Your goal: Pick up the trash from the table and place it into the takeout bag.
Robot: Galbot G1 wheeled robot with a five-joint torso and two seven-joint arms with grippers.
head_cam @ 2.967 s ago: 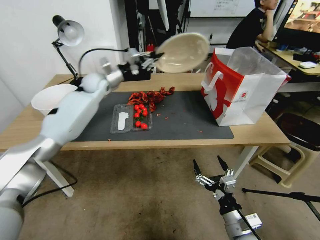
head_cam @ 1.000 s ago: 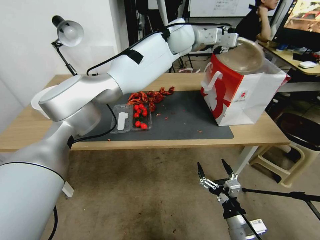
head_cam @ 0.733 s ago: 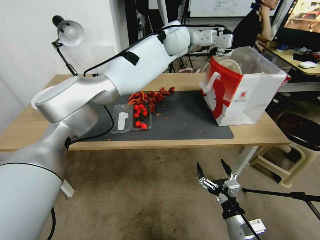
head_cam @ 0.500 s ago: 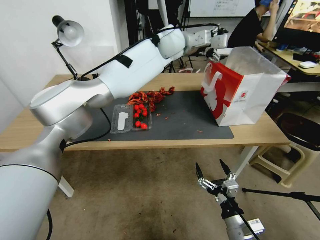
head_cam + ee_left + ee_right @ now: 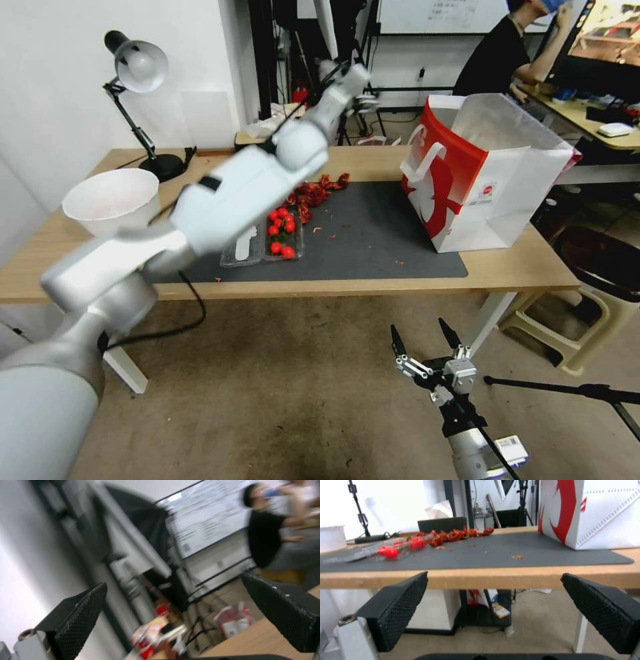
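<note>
Litter is left on the table (image 5: 507, 270): red scraps (image 5: 308, 191) and a clear tray (image 5: 261, 235), both left of the takeout bag (image 5: 490, 175). Left gripper (image 5: 176, 620) is raised beyond them, spread empty; right gripper (image 5: 427, 341) is parked below, released.

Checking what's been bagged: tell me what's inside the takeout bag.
The takeout bag stands open on the table; only its pale inner walls show. Its front hides the bottom, so any contents are out of sight.

Bare mat (image 5: 373, 240) lies open between clamshell (image 5: 262, 237) and takeout bag (image 5: 487, 177).
</note>
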